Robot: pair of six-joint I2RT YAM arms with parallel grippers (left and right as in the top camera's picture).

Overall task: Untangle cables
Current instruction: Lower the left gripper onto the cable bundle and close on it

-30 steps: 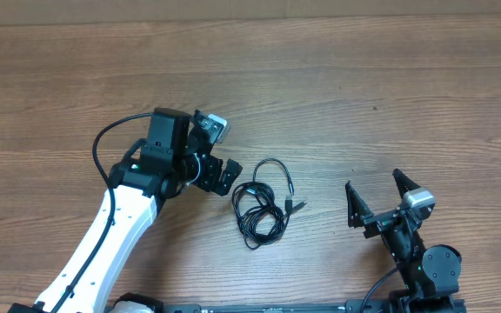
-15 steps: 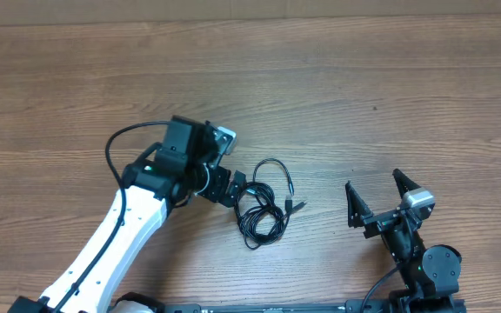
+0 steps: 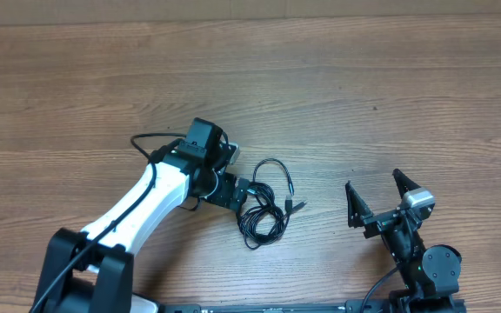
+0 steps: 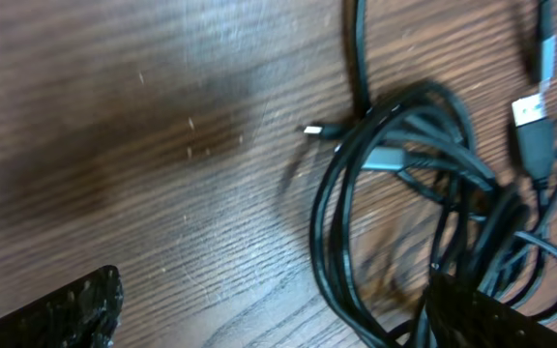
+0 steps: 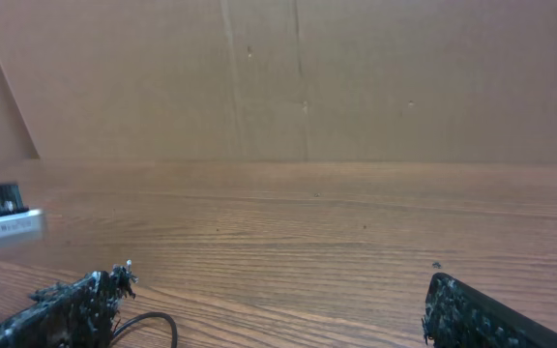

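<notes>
I take this for a robotics lab bench. The cables (image 3: 263, 200) lie on a plain wood-grain surface (image 3: 364, 78). Left of them reaches my white-and-black left arm (image 3: 146, 196), and right of them sits my black right arm (image 3: 424, 261), a small silver camera (image 3: 417, 199) on its wrist. Beyond the cables, past the far edge, stands a plain brown board wall (image 5: 298, 77).

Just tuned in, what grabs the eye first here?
A tangled bundle of thin black cables lies in the middle of the table, one silvery plug poking out to its right. The left end effector sits open at the bundle's left edge; the right end effector stands open, far to the right.
</notes>
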